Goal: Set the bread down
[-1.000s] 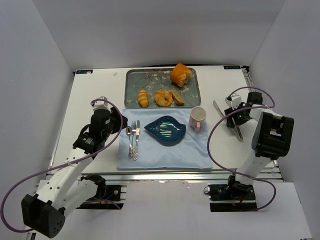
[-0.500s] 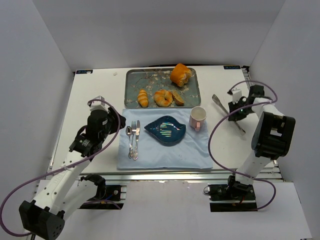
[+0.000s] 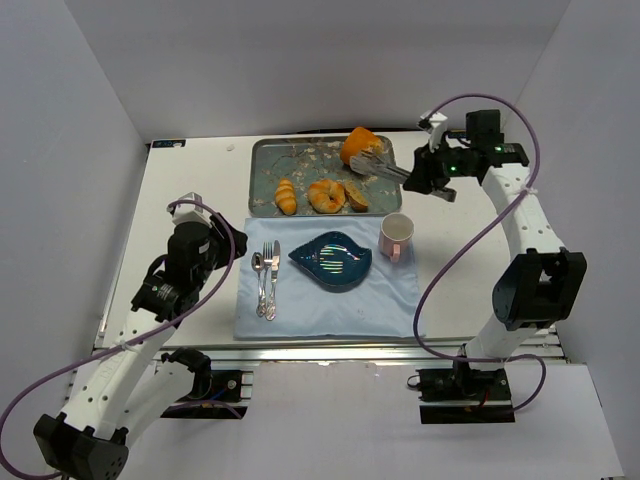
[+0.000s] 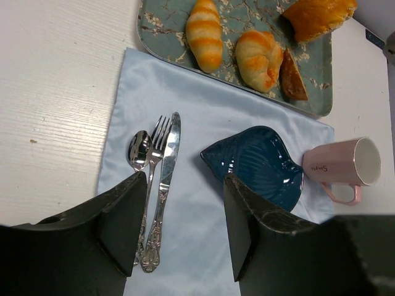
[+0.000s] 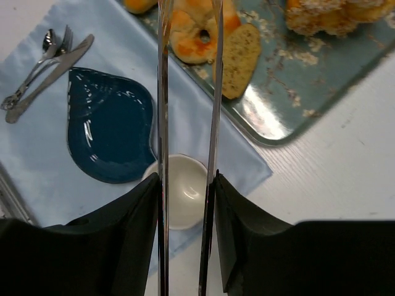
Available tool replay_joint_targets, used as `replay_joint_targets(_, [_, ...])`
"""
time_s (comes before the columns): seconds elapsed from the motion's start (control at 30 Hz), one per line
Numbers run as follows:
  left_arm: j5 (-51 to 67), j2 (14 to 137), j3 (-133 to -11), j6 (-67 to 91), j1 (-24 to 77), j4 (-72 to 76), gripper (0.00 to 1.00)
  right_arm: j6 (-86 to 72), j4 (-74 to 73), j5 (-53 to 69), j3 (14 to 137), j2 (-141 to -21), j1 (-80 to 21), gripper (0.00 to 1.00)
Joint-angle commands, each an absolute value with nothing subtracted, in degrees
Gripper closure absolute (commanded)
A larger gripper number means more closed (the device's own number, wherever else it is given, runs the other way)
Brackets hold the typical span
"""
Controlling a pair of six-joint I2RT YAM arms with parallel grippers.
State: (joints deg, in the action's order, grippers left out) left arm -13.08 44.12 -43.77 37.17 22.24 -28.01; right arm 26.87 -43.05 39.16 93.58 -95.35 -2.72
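Several breads lie on the grey-green tray [image 3: 268, 160]: a big orange loaf [image 3: 360, 148], a striped croissant [image 3: 286, 196], a round roll [image 3: 325, 195] and a brown slice [image 3: 356, 195]. My right gripper [image 3: 428, 172] is shut on metal tongs [image 3: 382, 168], whose arms reach left over the tray's right part. In the right wrist view the tongs [image 5: 162, 123] run up between the gripper [image 5: 186, 180] fingers, over the roll [image 5: 197, 28] and beside the slice [image 5: 239, 58]; their tips are cut off. My left gripper [image 4: 184, 185] hangs open above the blue napkin [image 4: 185, 111], holding nothing.
A blue leaf-shaped plate [image 3: 332, 260] sits mid-napkin, with a pink mug [image 3: 396, 236] to its right and a spoon, fork and knife [image 3: 266, 280] to its left. White walls close in the table on three sides.
My right gripper took hold of the tongs at the table's right side and swung them up and left over the tray. The left arm drew back slightly toward its base.
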Motion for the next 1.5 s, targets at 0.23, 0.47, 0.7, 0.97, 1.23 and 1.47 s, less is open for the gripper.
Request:
replay_joint_targets(0.23, [-14.4, 43.3, -46.4, 38.4, 21.9, -28.7, 0.38, 19.6, -39.6, 21.6, 95.1, -97.6, -14.6, 0.56])
replay_joint_targets(0.47, [-14.8, 42.5, -46.2, 38.5, 21.9, -29.4, 0.38, 19.0, -38.3, 12.8, 94.0, -99.3, -19.3, 0.56])
replay_joint_targets(0.7, [-14.7, 41.1, -44.9, 39.1, 21.9, -28.8, 0.38, 20.5, -39.6, 7.7, 93.8, -100.9, -22.1, 0.55])
replay_joint_targets(0.97, [-14.8, 40.3, -44.3, 39.1, 21.9, -29.0, 0.38, 21.5, -39.2, 4.0, 91.3, -102.1, -23.9, 0.54])
replay_joint_targets(1.23, [-15.0, 39.7, -43.9, 39.4, 21.9, -29.2, 0.38, 22.1, -38.3, 0.5, 90.2, -103.4, -23.9, 0.56])
replay_joint_targets(1.47, [-15.3, 39.6, -44.1, 39.3, 21.9, -29.4, 0.38, 22.6, -38.3, 0.3, 90.4, -104.0, -24.0, 0.58])
